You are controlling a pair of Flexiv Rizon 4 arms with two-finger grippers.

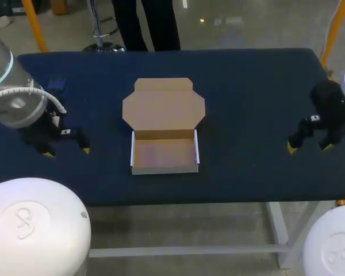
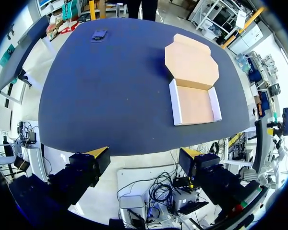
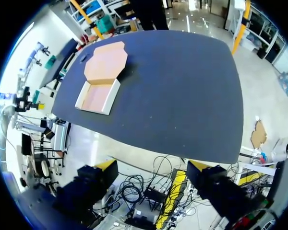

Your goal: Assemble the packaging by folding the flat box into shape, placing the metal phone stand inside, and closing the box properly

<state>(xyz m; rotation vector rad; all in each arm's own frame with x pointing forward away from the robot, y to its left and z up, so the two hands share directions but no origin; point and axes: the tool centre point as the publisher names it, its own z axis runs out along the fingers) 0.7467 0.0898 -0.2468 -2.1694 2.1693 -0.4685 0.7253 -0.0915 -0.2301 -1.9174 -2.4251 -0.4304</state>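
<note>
Currently box [image 1: 164, 150] standing formed, lid [image 1: 164, 108] lying open; left gripper [image 1: 67, 152], right gripper [image 1: 308, 148] both hanging spread, empty. You're likely fetching the stand [image 2: 99, 34] next (far left).

1. A table [image 1: 259, 98] with a dark navy top; the surface looks matte, like a cloth.
2. Under the near edge of the table, a white frame: one horizontal bar [image 1: 184, 250] and one leg [image 1: 278, 227].
</note>
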